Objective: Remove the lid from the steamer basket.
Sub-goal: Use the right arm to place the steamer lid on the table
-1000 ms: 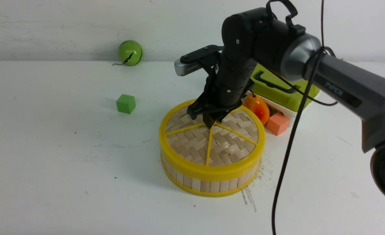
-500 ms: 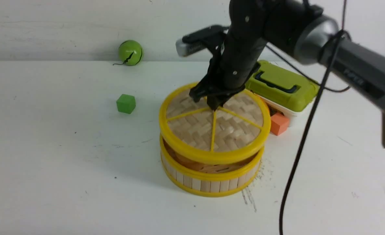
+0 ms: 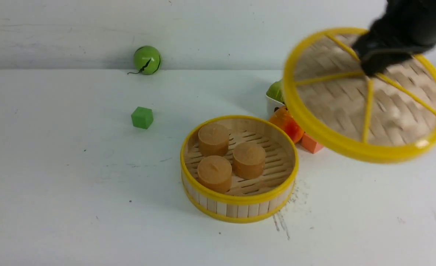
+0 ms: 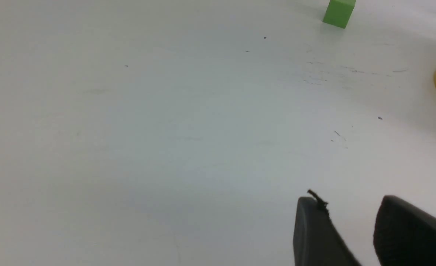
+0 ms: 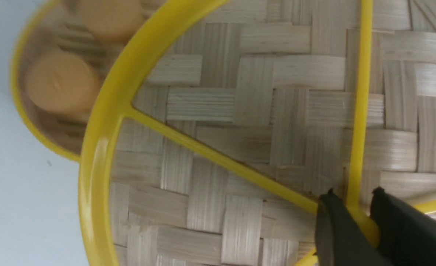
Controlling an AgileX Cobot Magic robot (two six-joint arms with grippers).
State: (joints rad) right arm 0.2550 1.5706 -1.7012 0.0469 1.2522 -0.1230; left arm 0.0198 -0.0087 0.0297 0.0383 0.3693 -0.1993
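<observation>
The right gripper (image 5: 354,221) clamps the centre knob of the lid (image 3: 350,111), which hangs tilted in mid-air at two o'clock from the steamer basket (image 3: 240,201); so thin a pinch could let it swing loose and drop. The left gripper (image 4: 350,201) gapes, empty

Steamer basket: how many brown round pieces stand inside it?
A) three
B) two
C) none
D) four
A: the lid hangs off to the side, and the open steamer basket shows three brown cylinders standing on its slatted floor.
</observation>
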